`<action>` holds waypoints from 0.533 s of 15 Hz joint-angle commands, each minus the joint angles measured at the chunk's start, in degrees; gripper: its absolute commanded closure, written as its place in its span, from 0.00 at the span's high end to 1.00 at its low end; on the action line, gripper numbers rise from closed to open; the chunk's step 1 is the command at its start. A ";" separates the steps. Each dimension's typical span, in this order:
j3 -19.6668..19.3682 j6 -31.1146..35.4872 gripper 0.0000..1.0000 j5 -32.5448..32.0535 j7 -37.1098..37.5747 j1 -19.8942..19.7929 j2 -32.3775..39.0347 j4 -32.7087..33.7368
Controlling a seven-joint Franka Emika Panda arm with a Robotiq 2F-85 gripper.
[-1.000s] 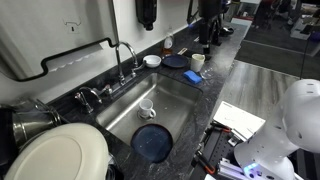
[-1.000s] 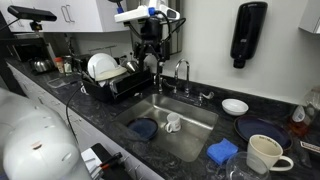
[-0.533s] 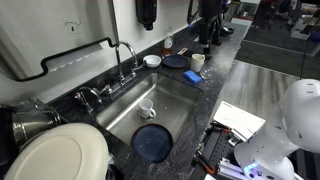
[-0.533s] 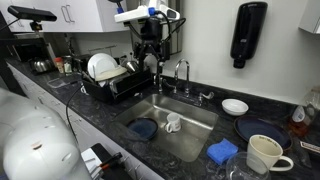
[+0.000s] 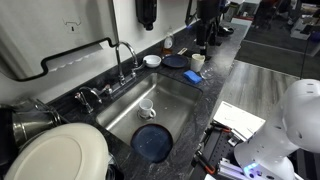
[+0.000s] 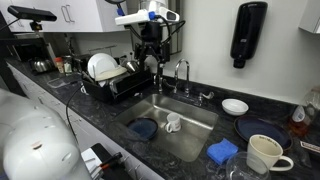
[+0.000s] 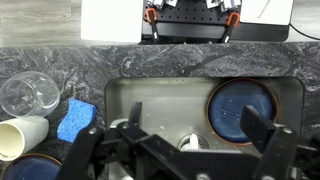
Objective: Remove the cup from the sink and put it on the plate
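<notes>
The small white cup (image 5: 147, 107) stands in the steel sink (image 5: 185, 95), near the drain; it also shows in the other exterior view (image 6: 172, 124) and, partly hidden by my fingers, in the wrist view (image 7: 190, 143). The dark blue-black plate (image 6: 262, 132) lies on the counter past the sink's end, between a white bowl and a beige cup; it also shows in an exterior view (image 5: 176, 61). My gripper (image 6: 150, 45) hangs high above the sink, open and empty, with its fingers spread over the cup in the wrist view (image 7: 197, 118).
A brighter blue dish (image 7: 242, 108) lies in the sink beside the cup. A blue sponge (image 7: 75, 120), a beige cup (image 7: 22, 137) and a clear glass (image 7: 28, 95) stand on the counter near the plate. The faucet (image 5: 125, 60) rises behind the sink. A dish rack (image 6: 115, 78) holds a cream plate.
Hardly anything differs; the arm has shifted only slightly high above the sink, and the cup and plate have not moved.
</notes>
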 commanded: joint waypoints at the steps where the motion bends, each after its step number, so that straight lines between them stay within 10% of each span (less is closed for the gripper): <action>1: -0.90 8.32 1.00 4.17 1.80 0.66 -3.58 -8.08; 8: -0.61 33.61 1.00 9.84 3.46 0.62 -8.84 -25.51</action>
